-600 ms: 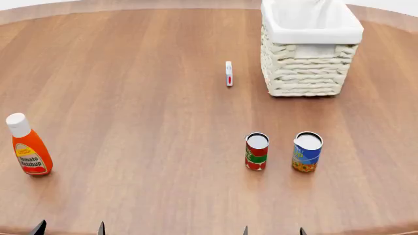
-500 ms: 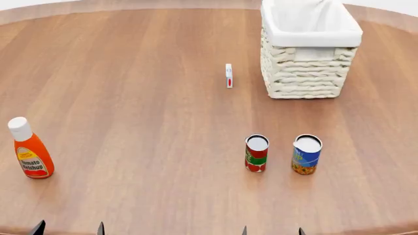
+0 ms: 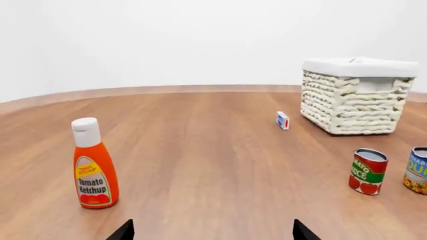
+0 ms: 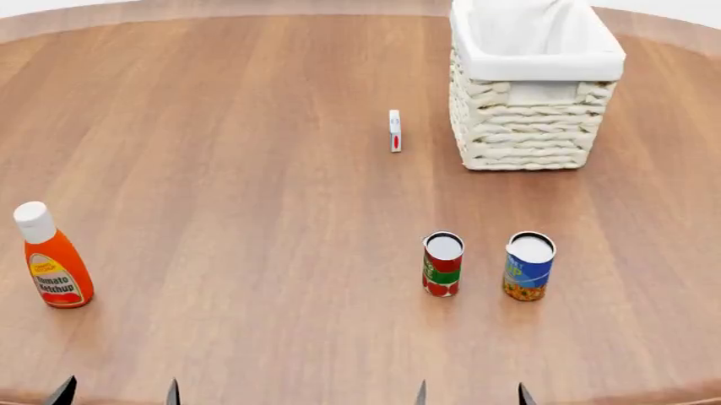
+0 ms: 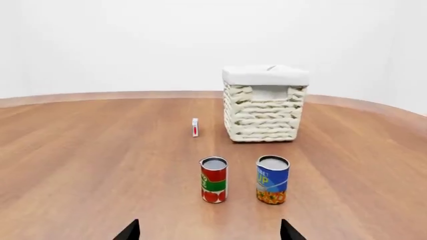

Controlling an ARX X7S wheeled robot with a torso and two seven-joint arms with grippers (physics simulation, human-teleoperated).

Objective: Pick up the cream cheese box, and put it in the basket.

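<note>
Nothing on the tabletop has shifted since 0.5 s ago. Reaching has not begun: the cream cheese box (image 4: pixel 394 130) stands on edge near the far edge, just beside the basket (image 4: pixel 533 126). Left gripper (image 4: pixel 116 391) and right gripper (image 4: pixel 470 392) sit spread, empty, at the near edge; next, the right must reach past both cans

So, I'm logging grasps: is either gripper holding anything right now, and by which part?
Nothing is held. Both grippers are open and empty at the near table edge; the cream cheese box stands untouched beside the basket.
</note>
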